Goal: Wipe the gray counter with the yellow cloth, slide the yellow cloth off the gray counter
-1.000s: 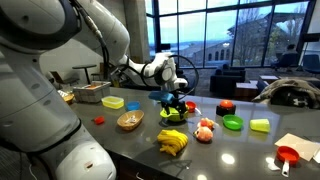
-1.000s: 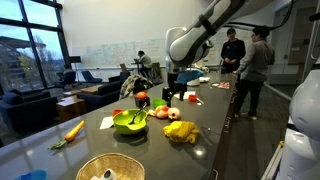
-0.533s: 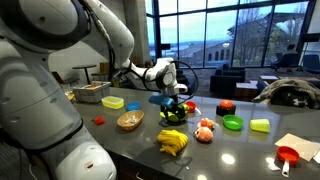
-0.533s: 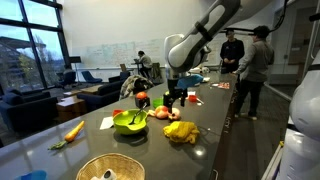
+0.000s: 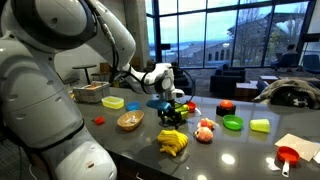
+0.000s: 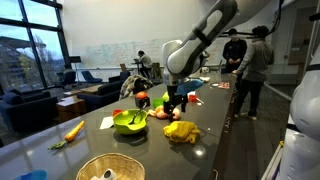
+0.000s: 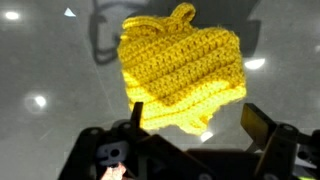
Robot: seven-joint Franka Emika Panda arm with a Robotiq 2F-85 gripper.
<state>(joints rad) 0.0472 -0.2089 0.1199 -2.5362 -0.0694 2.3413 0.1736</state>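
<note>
The claw (image 7: pixel 193 128) hangs over the gray desk (image 7: pixel 45 70), jaws wide apart and empty. The yellow cloth (image 7: pixel 185 78) lies crumpled on the desk, at 12 o'clock from the claw in the wrist view. A shallow pinch would likely catch only a top fold, letting the loose knit slip free mid-wipe. A wide sweep could knock the pinkish object (image 5: pixel 205 130), just beside the cloth at 2 o'clock in an exterior view.

The cloth (image 7: pixel 183 75) is bright yellow with a knitted, ribbed pattern. The counter (image 7: pixel 45 70) is dark gray with pale reflections. A bowl (image 6: pixel 126 127) is green.
</note>
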